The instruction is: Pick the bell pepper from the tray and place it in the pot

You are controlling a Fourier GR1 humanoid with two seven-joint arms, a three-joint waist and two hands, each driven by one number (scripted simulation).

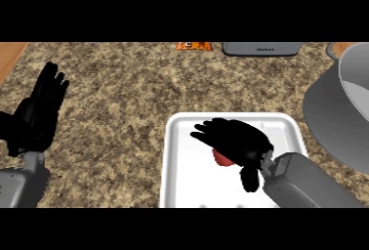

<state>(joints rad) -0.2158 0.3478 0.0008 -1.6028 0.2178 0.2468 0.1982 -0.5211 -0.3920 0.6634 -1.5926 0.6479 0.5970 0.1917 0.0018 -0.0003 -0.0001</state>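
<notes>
The right hand [234, 141], black and carried on a grey forearm entering from the lower right, lies palm-down over the white rectangular plastic tray [176, 166]. Its fingers fan toward the tray's far-left corner and reach nearly straight past the red bell pepper [222, 158]. Only a small red patch of the pepper shows, under the palm's left edge. The pepper lies on the tray floor near the tray's middle. The fingers are not yet closed round the pepper. The posture suits a top-down grasp: covering the pepper from above lets fingers and thumb come in on opposite sides.

The left hand [39, 110] is at the left edge of the view, well apart from the tray. Its fingers are straight and point away from the robot. It holds nothing and rests clear of the working area.

The large grey metal pot [328, 107] stands just right of the tray, partly cut off by the edge of the view. This placement keeps the carry short.

At the counter's far edge are a dark grey flat device [261, 48] and an orange packet [194, 46].
</notes>
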